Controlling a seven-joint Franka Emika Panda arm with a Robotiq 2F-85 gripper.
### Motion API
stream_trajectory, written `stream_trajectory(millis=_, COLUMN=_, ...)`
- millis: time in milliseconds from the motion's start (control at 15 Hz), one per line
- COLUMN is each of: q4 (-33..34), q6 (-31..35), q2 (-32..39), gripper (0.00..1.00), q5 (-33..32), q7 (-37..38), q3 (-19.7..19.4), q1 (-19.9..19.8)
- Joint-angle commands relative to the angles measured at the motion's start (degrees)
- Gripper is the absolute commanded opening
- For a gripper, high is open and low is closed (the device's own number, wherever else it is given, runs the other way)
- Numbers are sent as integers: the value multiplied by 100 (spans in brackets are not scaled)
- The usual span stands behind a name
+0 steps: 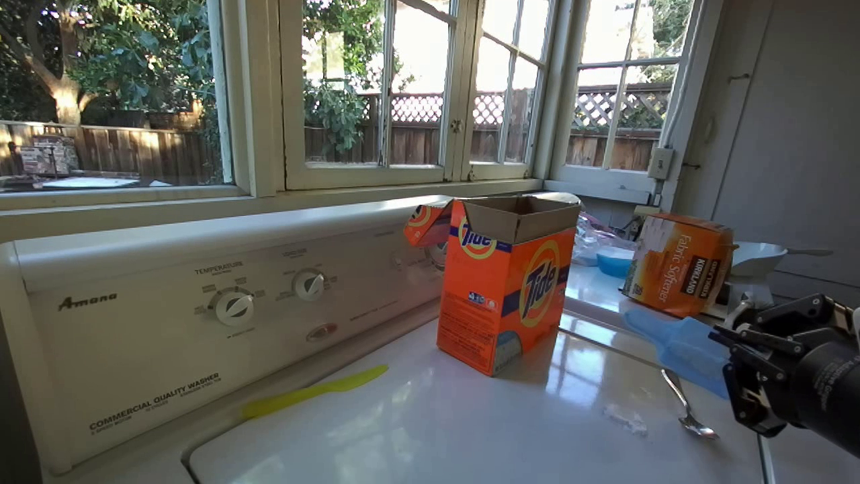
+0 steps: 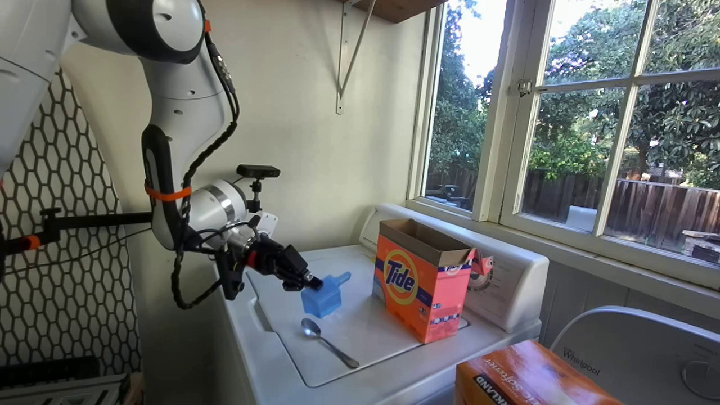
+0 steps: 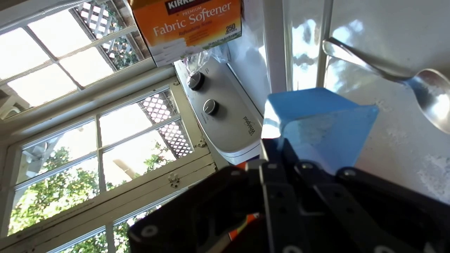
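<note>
In exterior view we've got end effector (image 2: 314, 281) just left of center, pinching blue scoop (image 2: 323, 302) by its edge, near mid-frame; spoon (image 2: 327, 342) lower down on washer (image 2: 360, 306), handle toward lower right; open-topped Tide box (image 2: 422, 292) standing right of center; Kirkland softener box (image 2: 523, 374), lower right.

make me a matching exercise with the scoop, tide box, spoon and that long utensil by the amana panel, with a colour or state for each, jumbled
Things
1. blue scoop
2. Tide box
3. spoon
4. long utensil by the Amana panel

Colour or state
A. silver-coloured
B. standing upright, top open
C. yellow-green
D. held in the pincer

Right pairs: 1-D, 2-B, 3-A, 4-C
</note>
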Motion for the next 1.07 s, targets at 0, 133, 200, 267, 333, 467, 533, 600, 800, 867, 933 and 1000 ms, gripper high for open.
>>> stream_trajectory(millis=0, q4=2, q6=-10, q2=0, gripper=4, q5=0, q7=-6, q3=28, q1=-31)
stream_trajectory(millis=133, q4=2, q6=-10, q2=0, gripper=4, q5=0, q7=-6, q3=27, q1=-33)
stream_trajectory(millis=200, q4=20, q6=-95, q2=38, gripper=1, q5=-21, q7=-39, q3=18, q1=-6)
stream_trajectory(millis=267, q4=35, q6=-201, q2=73, gripper=1, q5=-52, q7=-98, q3=8, q1=30)
stream_trajectory(millis=333, q4=44, q6=-223, q2=84, gripper=1, q5=-54, q7=-124, q3=8, q1=36)
stream_trajectory(millis=467, q4=49, q6=-278, q2=97, gripper=1, q5=-67, q7=-170, q3=4, q1=46)
stream_trajectory(millis=533, q4=56, q6=-334, q2=106, gripper=1, q5=-71, q7=-203, q3=2, q1=54)
stream_trajectory(millis=600, q4=60, q6=-384, q2=114, gripper=1, q5=-77, q7=-240, q3=2, q1=60)
stream_trajectory(millis=800, q4=89, q6=-522, q2=176, gripper=1, q5=-119, q7=-381, q3=5, q1=91)
stream_trajectory(millis=867, q4=117, q6=-546, q2=214, gripper=1, q5=-120, q7=-402, q3=5, q1=103)
stream_trajectory(millis=933, q4=143, q6=-553, q2=252, gripper=1, q5=-130, q7=-417, q3=10, q1=117)
stream_trajectory(millis=1000, q4=172, q6=-588, q2=290, gripper=1, q5=-133, q7=-461, q3=8, q1=139)
